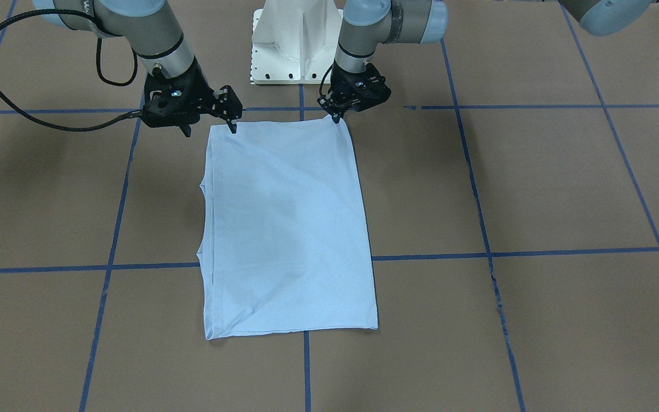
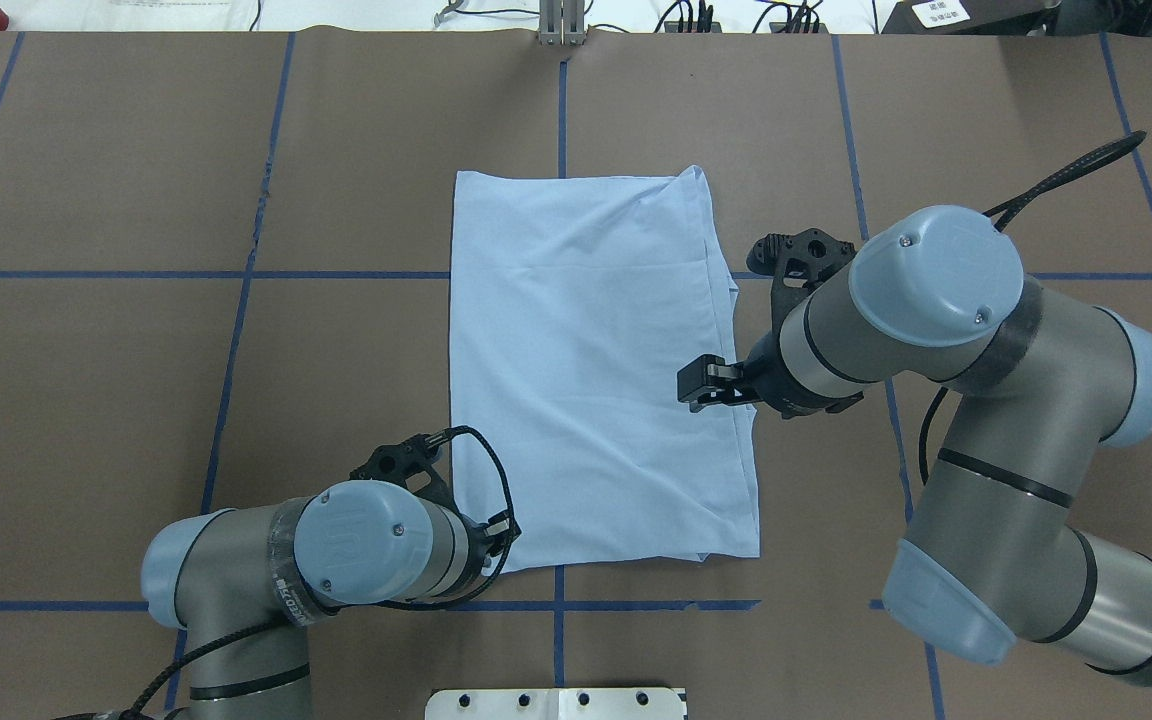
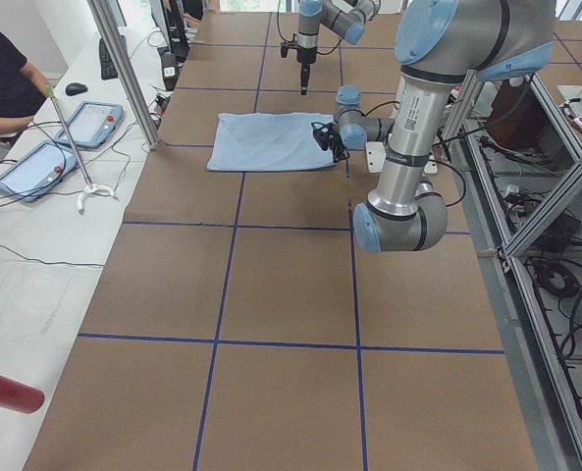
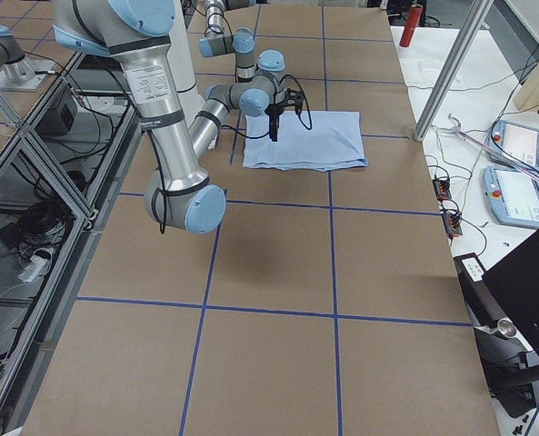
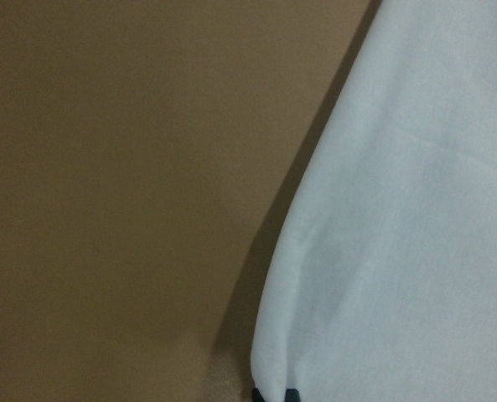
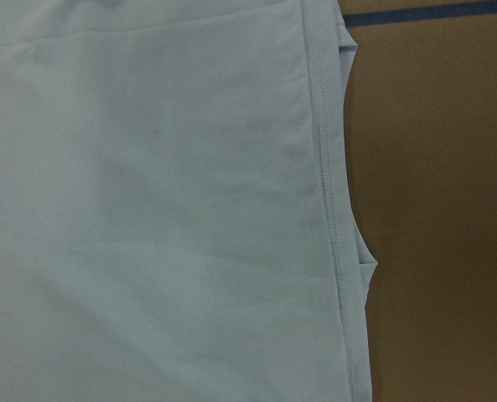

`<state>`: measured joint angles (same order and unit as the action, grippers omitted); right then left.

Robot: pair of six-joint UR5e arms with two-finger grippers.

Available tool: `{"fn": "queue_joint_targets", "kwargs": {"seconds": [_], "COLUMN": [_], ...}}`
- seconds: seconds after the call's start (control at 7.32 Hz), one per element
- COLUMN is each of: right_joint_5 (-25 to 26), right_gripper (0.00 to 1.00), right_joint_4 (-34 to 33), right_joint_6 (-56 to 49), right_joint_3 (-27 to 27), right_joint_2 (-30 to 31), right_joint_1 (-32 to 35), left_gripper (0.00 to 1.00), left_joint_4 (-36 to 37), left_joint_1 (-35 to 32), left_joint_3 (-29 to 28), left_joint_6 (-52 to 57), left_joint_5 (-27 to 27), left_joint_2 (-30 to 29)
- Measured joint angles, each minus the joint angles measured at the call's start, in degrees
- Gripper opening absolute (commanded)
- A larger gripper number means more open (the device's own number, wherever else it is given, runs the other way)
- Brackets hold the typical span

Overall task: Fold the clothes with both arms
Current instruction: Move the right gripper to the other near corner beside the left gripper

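Pale-blue T-shirt (image 1: 289,229) on brown table (image 1: 535,189)

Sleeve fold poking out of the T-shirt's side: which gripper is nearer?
Right. The right gripper is at the T-shirt's robot-side corner on the sleeve fold's side; the left gripper is at the other robot-side corner, across the shirt's width.

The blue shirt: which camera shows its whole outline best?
Exterior front-facing: the shirt shows whole and large. Overhead, the right arm hides part of one edge. Side views show it small and far; wrist cameras show only patches of cloth and hem.
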<state>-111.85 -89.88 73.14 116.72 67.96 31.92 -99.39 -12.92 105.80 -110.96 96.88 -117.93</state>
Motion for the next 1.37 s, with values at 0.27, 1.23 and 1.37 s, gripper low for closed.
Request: {"fn": "queue_joint_targets", "kwargs": {"seconds": [0.27,1.23,1.37], "right_joint_5": [0.8,17.7,17.9], "right_gripper": [1.00,1.00,1.00], "right_joint_4": [0.2,0.1,0.1], "right_joint_6": [11.1,35.4,35.5], "right_joint_3": [0.0,-4.5,-5.2], "right_joint_2": [0.1,1.5,1.6], "right_joint_1": [-3.1,-18.3,-18.4], "left_gripper": [0.00,0.00,0.00], "left_joint_4": [0.4,0.5,0.4], "left_joint_1": [0.0,-0.1,-0.1], "left_joint_3": [0.9,1.7,1.8], "left_joint_6": [1.9,3.2,3.2], "left_joint_5": [0.3,0.6,0.7], "left_joint_2": [-0.1,-0.6,-0.7]}}
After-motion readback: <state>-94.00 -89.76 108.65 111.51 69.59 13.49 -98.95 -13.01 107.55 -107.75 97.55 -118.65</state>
